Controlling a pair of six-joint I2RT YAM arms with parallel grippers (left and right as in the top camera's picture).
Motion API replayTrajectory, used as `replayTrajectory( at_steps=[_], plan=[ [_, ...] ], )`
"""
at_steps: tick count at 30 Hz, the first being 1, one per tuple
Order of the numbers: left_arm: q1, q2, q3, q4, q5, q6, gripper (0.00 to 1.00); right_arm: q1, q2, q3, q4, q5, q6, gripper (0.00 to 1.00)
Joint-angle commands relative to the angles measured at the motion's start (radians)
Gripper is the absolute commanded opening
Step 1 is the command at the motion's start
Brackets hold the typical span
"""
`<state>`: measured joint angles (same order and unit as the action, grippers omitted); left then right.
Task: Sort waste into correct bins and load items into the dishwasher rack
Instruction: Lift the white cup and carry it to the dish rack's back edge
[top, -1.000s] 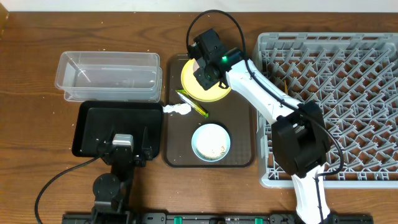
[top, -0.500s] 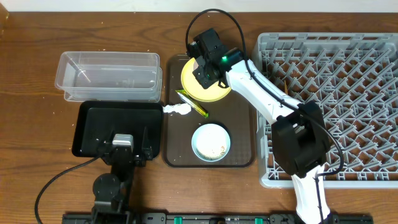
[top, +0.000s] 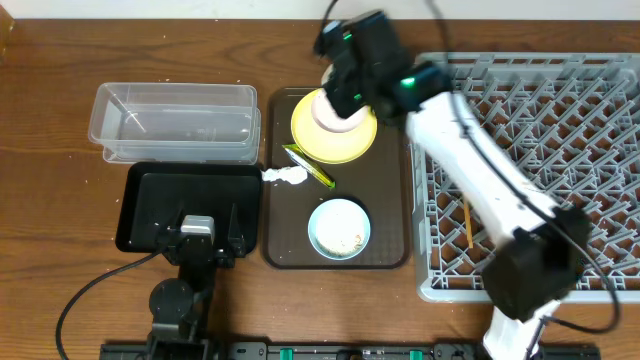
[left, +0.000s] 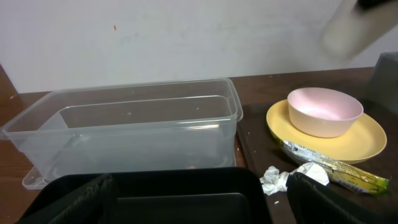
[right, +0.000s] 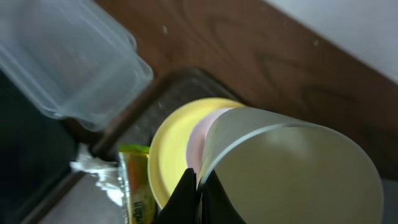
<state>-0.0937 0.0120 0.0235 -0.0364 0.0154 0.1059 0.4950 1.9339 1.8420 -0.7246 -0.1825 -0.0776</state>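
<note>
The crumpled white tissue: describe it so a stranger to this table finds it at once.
Start at the dark brown rectangular serving tray in the middle of the table. On its left rim, just on the robot's side of the yellow round plate, lies the crumpled white tissue. It is the only soft white wad there, beside the thin green-and-yellow wrapper.

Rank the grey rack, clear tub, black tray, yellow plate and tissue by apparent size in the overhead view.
1. grey rack, largest by far
2. clear tub and black tray: they look about alike, so unranked
3. yellow plate, partly covered
4. tissue, smallest
</note>
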Motion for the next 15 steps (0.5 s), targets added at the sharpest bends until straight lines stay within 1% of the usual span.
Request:
replayTrajectory(
  at_steps=[1, 4, 10, 15],
  plan=[
    [-0.004, 0.0, -0.019, -0.037, -0.027, 0.006, 0.9, -0.091, -0.031, 0.007, -0.022, -0.203, 0.03, 0.01],
    [-0.004, 0.0, -0.019, -0.037, -0.027, 0.006, 0.9, -0.192, -0.032, 0.007, -0.063, -0.388, 0.032, 0.01],
    [-0.004, 0.0, -0.019, -0.037, -0.027, 0.006, 0.9, -0.34, -0.031, 0.006, -0.126, -0.536, 0.026, 0.01],
    [-0.004, 0.0, -0.019, -0.037, -0.027, 0.006, 0.9, -0.43, -0.031, 0.006, -0.154, -0.652, 0.016, 0.01]
  ],
)
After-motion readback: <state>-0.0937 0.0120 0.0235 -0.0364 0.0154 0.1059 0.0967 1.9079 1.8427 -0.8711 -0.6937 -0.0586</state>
